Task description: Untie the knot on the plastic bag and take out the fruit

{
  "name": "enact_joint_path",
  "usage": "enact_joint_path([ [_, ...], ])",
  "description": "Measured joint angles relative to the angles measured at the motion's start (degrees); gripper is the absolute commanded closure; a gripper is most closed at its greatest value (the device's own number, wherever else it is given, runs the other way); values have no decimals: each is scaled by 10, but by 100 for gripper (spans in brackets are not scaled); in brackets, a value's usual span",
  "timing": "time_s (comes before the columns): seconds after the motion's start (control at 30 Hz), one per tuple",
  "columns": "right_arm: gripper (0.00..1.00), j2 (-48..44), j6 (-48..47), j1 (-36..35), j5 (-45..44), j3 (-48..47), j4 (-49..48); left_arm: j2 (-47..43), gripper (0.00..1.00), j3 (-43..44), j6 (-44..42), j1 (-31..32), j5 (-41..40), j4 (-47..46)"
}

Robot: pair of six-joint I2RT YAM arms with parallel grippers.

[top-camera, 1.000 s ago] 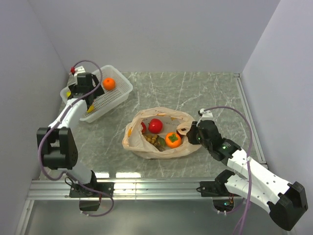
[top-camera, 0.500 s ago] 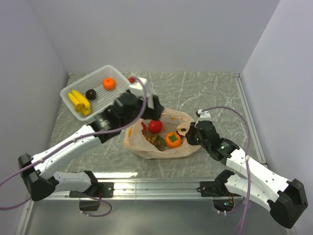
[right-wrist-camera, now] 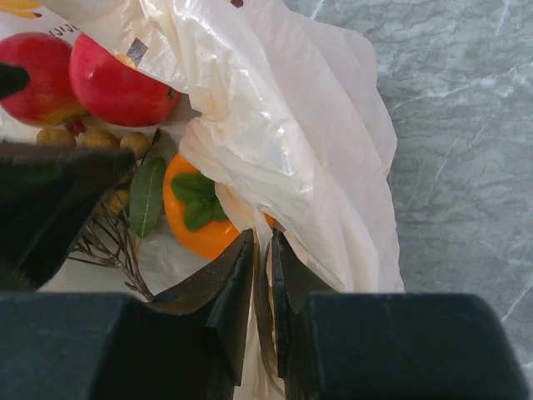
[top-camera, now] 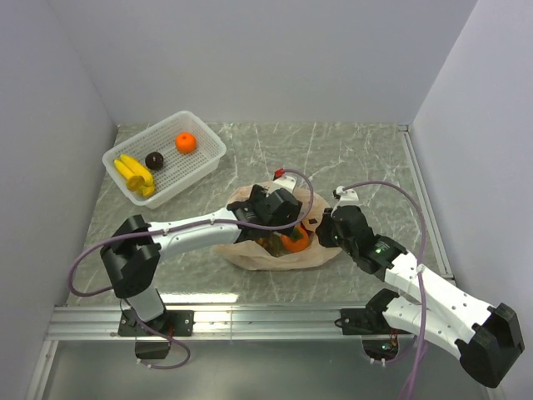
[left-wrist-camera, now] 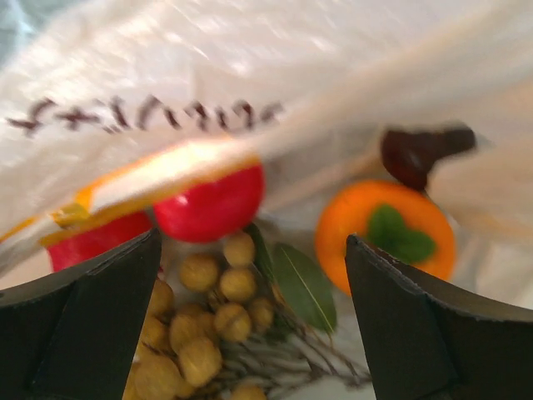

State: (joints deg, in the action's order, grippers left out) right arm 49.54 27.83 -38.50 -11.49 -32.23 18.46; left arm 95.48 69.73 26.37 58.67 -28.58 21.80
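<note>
The plastic bag (top-camera: 250,254) lies open on the marble table, and no knot shows. Inside are two red pomegranates (left-wrist-camera: 208,204), an orange persimmon (left-wrist-camera: 387,229) and a bunch of small brown balls (left-wrist-camera: 204,321). My left gripper (top-camera: 276,233) is open and empty, low in the bag's mouth, with its fingers (left-wrist-camera: 83,333) either side of the brown bunch. My right gripper (top-camera: 319,227) is shut on the bag's right rim (right-wrist-camera: 291,125). It pinches the plastic beside the persimmon (right-wrist-camera: 200,217), and the pinch shows in the right wrist view (right-wrist-camera: 265,250).
A white mesh basket (top-camera: 212,150) stands at the back left. It holds yellow bananas (top-camera: 133,171), a dark brown round fruit (top-camera: 154,160) and a tangerine (top-camera: 185,142). Grey walls close in the left, back and right sides.
My left arm has swung from the basket over to the bag and lowered its open gripper into the bag's mouth. The right gripper has kept its hold.
</note>
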Motion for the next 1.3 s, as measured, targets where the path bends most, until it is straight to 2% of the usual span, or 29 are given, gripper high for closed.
enact_joint_path([
  [0.13, 78, 0, 0, -1, 1, 0, 0, 34, 1, 0, -12, -15, -43, -33],
  [0.43, 78, -10, 0, -3, 0, 0, 0, 135, 3, 0, -32, -67, -45, -97],
  [0.53, 78, -11, 0, -3, 0, 0, 0, 161, 19, 2, -36, -70, -40, -118],
  [0.57, 78, -12, 1, -3, 0, 0, 0, 168, 32, 2, -34, -71, -39, -126],
  [0.67, 78, -17, 2, -3, -1, 2, 1, 169, 59, 1, -41, -71, -25, -139],
  [0.73, 78, -24, 2, -3, -1, 4, 1, 167, 66, -5, -43, -71, -18, -149],
  [0.77, 78, -27, 2, -3, -2, 5, 2, 162, 74, -10, -44, -71, -12, -153],
  [0.87, 78, -29, 2, -3, -8, 5, 2, 134, 80, -37, -47, -70, 6, -155],
  [1.07, 81, -29, 4, -3, -30, 5, 6, 12, 79, -101, -66, -59, 87, -160],
  [1.3, 81, -21, 11, -3, -43, 5, 15, -155, 78, -156, -89, -56, 264, -181],
])
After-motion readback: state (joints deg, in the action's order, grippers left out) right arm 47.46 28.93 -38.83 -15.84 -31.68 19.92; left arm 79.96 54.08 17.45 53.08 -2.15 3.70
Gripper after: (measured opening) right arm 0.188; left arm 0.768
